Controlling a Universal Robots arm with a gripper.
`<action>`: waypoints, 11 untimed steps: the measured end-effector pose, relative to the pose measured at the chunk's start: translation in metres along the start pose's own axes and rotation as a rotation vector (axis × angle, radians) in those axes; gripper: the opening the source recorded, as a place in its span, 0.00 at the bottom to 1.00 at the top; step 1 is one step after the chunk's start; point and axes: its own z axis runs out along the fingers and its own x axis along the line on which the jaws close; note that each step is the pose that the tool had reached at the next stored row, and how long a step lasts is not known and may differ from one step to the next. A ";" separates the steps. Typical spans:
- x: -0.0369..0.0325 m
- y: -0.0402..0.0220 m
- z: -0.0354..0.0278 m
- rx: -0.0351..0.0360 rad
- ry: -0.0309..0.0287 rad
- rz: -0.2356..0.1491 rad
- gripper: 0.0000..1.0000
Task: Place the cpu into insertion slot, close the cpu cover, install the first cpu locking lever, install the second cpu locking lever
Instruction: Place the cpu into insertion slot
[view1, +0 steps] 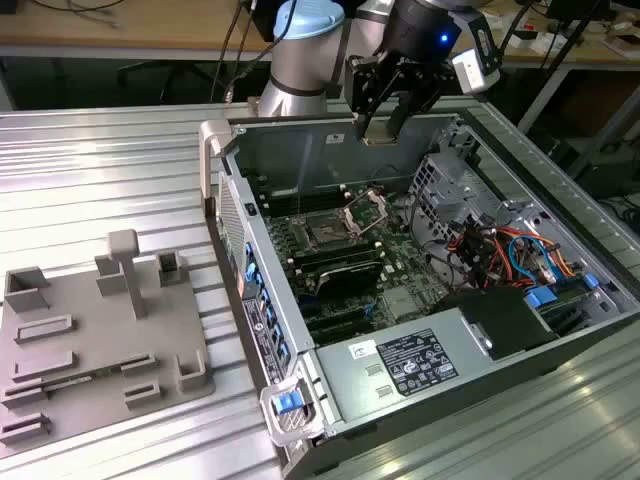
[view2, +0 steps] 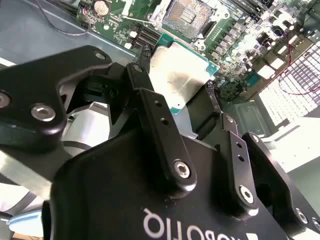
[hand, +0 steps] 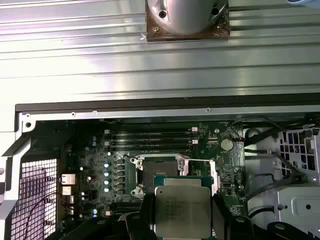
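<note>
Exterior view, left to right: grey fixture tray (view1: 100, 340) lies on the ribbed table (view1: 100, 160), well apart from the work. Next is the open computer case (view1: 225, 190), with the bare insertion slot (view1: 328, 233) on the motherboard near its middle and nothing seated in it. Long memory slots (view1: 338, 264) run just beside the slot on its near side. The cpu cover (view1: 366, 207) stands tilted up and open on the exterior view's right edge of the slot, so the slot is open from above. The gripper (view1: 382, 122) hangs above the case's rear wall, clamped on the cpu (view1: 377, 134), well above the board. From the gripper the slot lies down and toward the exterior view's left. In the first wrist view the cpu sits flat, silvery face to the camera, with a dark finger (hand: 145, 220) on each of two opposite edges. Its edges look square with the slot's, and the slot shows partly behind one cpu edge. Levers are too small to tell. Farther right, the tangled cables (view1: 500, 250) and power supply (view1: 420, 360) are away from the slot. Tightest room, I judge, is at the raised cover.
</note>
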 end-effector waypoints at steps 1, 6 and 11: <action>0.0000 0.0000 0.0000 0.0000 0.0000 0.000 0.55; 0.0000 0.0000 0.0000 -0.0001 -0.0004 0.005 0.55; 0.0002 0.0000 0.0002 -0.0008 -0.0042 0.047 0.55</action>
